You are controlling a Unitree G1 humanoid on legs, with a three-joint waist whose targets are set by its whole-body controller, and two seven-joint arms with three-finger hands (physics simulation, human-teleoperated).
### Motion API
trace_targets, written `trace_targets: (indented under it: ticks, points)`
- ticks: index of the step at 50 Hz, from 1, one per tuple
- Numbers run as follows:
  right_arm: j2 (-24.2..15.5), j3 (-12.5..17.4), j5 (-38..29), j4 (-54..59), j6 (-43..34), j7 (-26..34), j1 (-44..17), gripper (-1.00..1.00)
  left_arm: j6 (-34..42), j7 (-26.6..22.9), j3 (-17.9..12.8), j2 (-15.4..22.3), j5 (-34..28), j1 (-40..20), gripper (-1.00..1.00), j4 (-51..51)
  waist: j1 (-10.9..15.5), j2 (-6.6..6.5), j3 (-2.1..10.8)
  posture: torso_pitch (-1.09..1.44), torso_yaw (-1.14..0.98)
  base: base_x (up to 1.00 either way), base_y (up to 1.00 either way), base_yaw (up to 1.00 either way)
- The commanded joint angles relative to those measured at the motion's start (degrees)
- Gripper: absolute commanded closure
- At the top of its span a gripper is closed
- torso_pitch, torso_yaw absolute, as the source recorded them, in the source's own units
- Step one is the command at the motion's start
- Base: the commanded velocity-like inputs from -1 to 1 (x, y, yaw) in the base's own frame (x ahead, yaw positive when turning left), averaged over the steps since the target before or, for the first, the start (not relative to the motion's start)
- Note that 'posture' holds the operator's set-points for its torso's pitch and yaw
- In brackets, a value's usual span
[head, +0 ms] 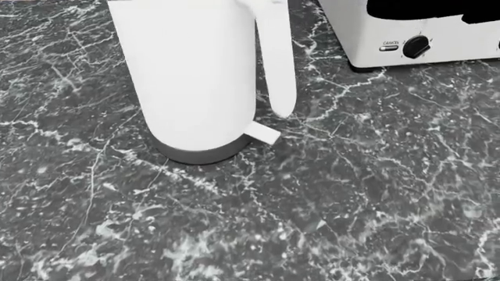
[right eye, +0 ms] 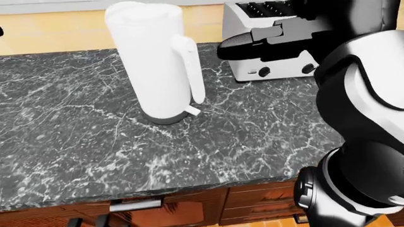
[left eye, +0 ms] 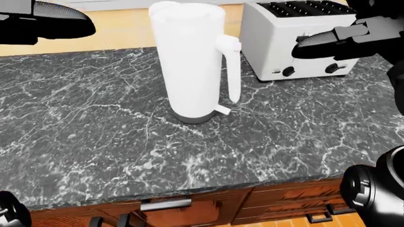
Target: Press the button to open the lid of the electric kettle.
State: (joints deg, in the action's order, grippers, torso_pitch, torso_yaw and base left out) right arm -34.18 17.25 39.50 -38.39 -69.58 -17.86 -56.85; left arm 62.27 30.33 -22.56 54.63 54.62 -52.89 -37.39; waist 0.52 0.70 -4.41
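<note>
White, tall cylindrical plastic electric kettle stands upright on the dark marble counter, lid closed; rigid, probably light and tippable. Head view: press gently near the handle top. Right-eye view: right hand hovers beside it, fingers extended, grasping nothing.

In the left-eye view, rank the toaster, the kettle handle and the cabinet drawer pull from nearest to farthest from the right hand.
1. Toaster: directly behind the right hand at the view's upper right, overlapping it.
2. Kettle handle: to the hand's left, on the white kettle near the middle.
3. Drawer pull: bottom edge, below the counter, clearly farthest.
</note>
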Motion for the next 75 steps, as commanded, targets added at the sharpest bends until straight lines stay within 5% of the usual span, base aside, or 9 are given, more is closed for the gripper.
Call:
trace_targets:
  ticks: [1, 7, 11, 18, 23, 35, 75]
  points:
    - [-0.3, 0.03, -0.53, -0.22, 0.86, -0.06, -1.76, -1.0, -0.79, 0.16, -1.05, 1.08, 0.05, -1.47, -1.0, 0.18, 0.32, 0.31, 1.18, 0.0, 0.0, 0.0, 0.0, 0.0]
    - [0.05, 0.1, -0.85, -0.32, 0.63, 0.23, -1.81, -1.0, -0.63, 1.78, -2.28, 0.6, 0.81, -1.23, -1.0, 1.37, -0.55, -2.17, -0.12, 0.0, 0.0, 0.0, 0.0, 0.0]
    - [0.21, 0.19, -0.89, -0.4, 0.24, 0.21, -2.06, -1.0, 0.07, 4.91, -2.38, 0.72, 2.59, -0.37, -1.0, 2.73, -1.16, -1.81, 0.99, 0.0, 0.0, 0.0, 0.0, 0.0]
    - [0.22, 0.1, -1.4, -0.18, 0.53, 0.63, -1.87, -1.0, -1.15, 4.65, -1.96, 1.54, 2.13, 0.46, -1.0, 2.97, -1.02, -1.37, 1.05, 0.0, 0.0, 0.0, 0.0, 0.0]
    - [0.38, 0.19, -1.35, -0.31, 0.14, 0.65, -2.05, -1.0, -1.77, 8.93, -4.04, 2.53, 6.14, 0.48, -1.0, 4.75, -1.09, -1.56, 1.04, -0.01, 0.0, 0.0, 0.0, 0.0]
    - [0.34, 0.7, -0.82, -0.32, 0.4, 0.51, -1.68, -1.0, -5.7, 12.49, -2.98, 5.05, 10.2, 2.99, -1.0, 5.82, -1.16, -2.06, 2.13, -0.06, 0.0, 0.0, 0.0, 0.0]
    - [2.13, -0.46, -0.1, 2.07, -0.72, -1.97, -1.48, -1.0, -7.72, 12.35, -2.09, 5.87, 11.13, 4.29, -1.0, 6.21, -0.55, -2.41, 11.35, -0.32, 0.0, 0.0, 0.0, 0.0]
